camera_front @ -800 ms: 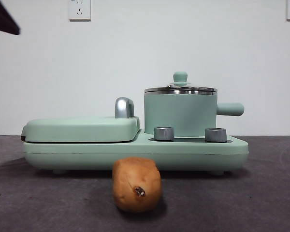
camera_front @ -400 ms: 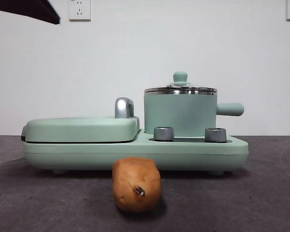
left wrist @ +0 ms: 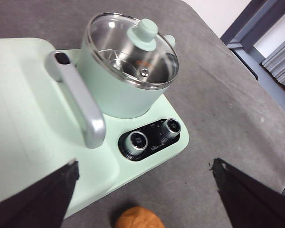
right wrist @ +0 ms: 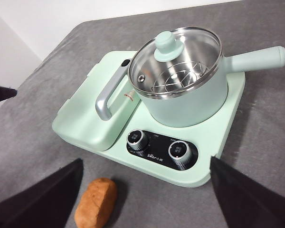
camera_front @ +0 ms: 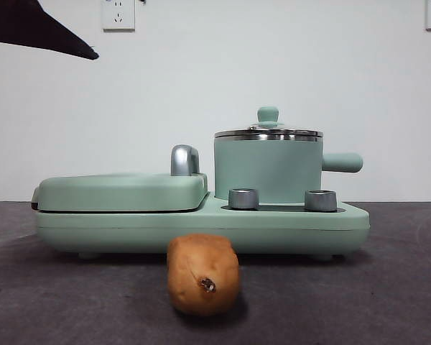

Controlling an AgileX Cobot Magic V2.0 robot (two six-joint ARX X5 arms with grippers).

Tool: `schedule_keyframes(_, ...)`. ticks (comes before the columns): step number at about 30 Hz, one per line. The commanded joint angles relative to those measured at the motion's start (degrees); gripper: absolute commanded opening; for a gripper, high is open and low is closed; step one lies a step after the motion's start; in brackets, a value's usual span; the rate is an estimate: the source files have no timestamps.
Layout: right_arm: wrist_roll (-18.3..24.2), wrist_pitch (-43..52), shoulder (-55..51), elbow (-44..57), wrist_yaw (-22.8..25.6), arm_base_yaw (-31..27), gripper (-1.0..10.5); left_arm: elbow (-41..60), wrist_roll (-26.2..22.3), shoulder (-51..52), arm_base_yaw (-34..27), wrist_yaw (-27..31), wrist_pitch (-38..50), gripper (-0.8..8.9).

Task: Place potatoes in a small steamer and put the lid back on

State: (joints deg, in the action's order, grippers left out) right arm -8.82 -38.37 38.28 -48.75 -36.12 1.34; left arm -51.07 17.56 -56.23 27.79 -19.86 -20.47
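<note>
Potato (camera_front: 202,274) lies alone on the near tabletop (camera_front: 388,302), just in front of the mint-green cooker base (camera_front: 201,226); the small steamer (camera_front: 268,171) at far right still wears its lid (camera_front: 268,131). Only a dark arm tip at top left has pushed further in, so no step is done. Left hand (left wrist: 142,190) and right hand (right wrist: 145,190) both hover wide, holding nothing. Behind, a white wall (camera_front: 273,57) with 2 sockets.

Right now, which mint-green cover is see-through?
The lid on the small steamer: round glass, steel rim, green knob. The griddle cover is flat and opaque.
</note>
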Motion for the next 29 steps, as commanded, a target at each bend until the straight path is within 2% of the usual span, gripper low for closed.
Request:
schedule_keyframes(1, 0.2, 0.4, 0.2, -1.0, -1.7, 0.1, 4.4, -3.4, -1.9, -2.3, 1.3, -0.4, 0.7, 4.8)
schedule_keyframes(5, 0.2, 0.4, 0.2, -1.0, -3.6, 0.1, 4.4, -8.8, -4.2, -7.5, 3.1, -0.4, -0.3, 4.79)
schedule_keyframes(10, 0.2, 0.4, 0.2, -1.0, -4.1, 0.1, 4.4, -20.2, -9.2, -18.2, 5.7, -0.3, -4.2, 4.76)
schedule_keyframes(14, 0.2, 0.5, 0.2, -1.0, -4.8, 0.1, 4.4, -29.5, -10.1, -27.2, 7.6, -0.3, -4.1, 4.67)
schedule_keyframes(19, 0.2, 0.6, 0.2, -1.0, -4.9, 0.1, 4.4, -40.3, -14.1, -38.2, 9.4, 2.5, -3.4, 4.67)
schedule_keyframes(23, -0.3, 0.6, 0.2, -1.0, -5.4, 0.1, 4.4, -44.0, -18.4, -44.2, 10.4, 5.7, 0.6, 4.67)
schedule_keyframes(26, -1.4, 0.6, 0.2, -1.0, -6.7, 0.1, 4.4, -45.2, -18.3, -47.8, 10.8, 8.8, 3.0, 4.67)
schedule_keyframes(29, -1.7, 0.6, 0.2, -1.0, -7.4, 0.1, 4.4, -46.6, -16.8, -51.2, 10.8, 8.9, 3.0, 4.67)
